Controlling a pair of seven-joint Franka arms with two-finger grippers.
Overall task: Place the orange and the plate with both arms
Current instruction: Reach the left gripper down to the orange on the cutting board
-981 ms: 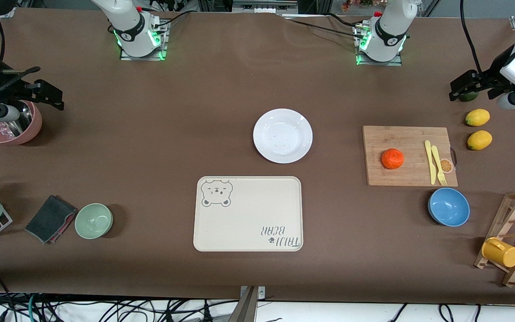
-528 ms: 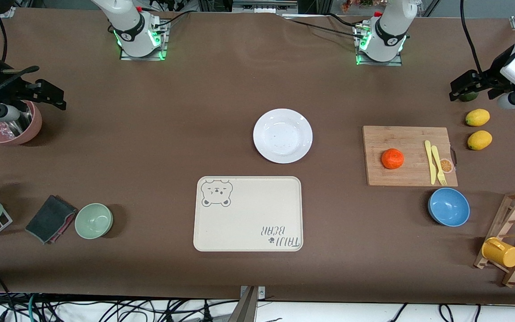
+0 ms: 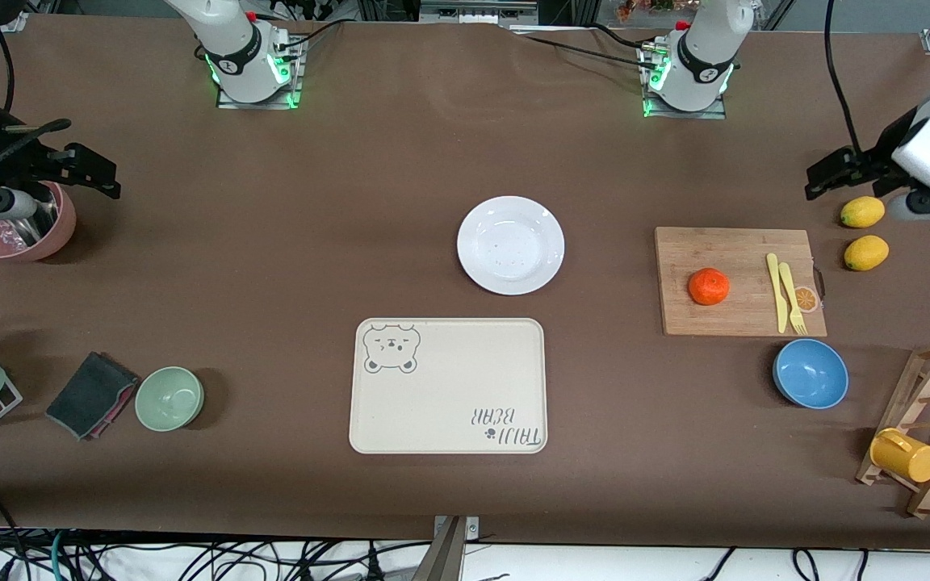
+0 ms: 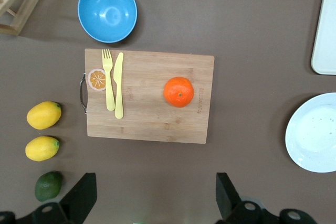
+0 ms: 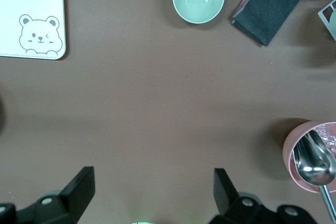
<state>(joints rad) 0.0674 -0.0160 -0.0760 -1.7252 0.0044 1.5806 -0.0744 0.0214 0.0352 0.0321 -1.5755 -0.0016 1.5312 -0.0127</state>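
A: Hanging wide open with nothing between my fingers, my left gripper (image 4: 152, 203) is hovering over bare table by the lemons (image 3: 863, 211), at the left arm's end.

B: Item one, the orange?

A: I am listing the orange (image 4: 178, 91) as sitting on the cutting board (image 3: 735, 250), out ahead of my open fingers and closer to the front camera than the patch I am over. Being round, it is giving me no long axis to line up with, so any approach angle is looking workable. Beside it on the board, toward the handle end, a yellow fork (image 4: 107, 80) and knife (image 4: 118, 85) are lying parallel, clear of the fruit.

B: Item two, the plate?

A: I am logging the plate (image 3: 510, 244) as resting on the table near the middle, bare, with the bear-print tray (image 3: 447, 386) just nearer the front camera.

B: And your other side?

A: My right gripper (image 5: 149, 203) is also spread fully and holding nothing, waiting over the right arm's end near the pink bowl (image 3: 21, 234) with a spoon in it.

B: Which arm takes what?

A: I am judging the left as the closer one to the orange; the plate is lying roughly between both, slightly toward the left arm.
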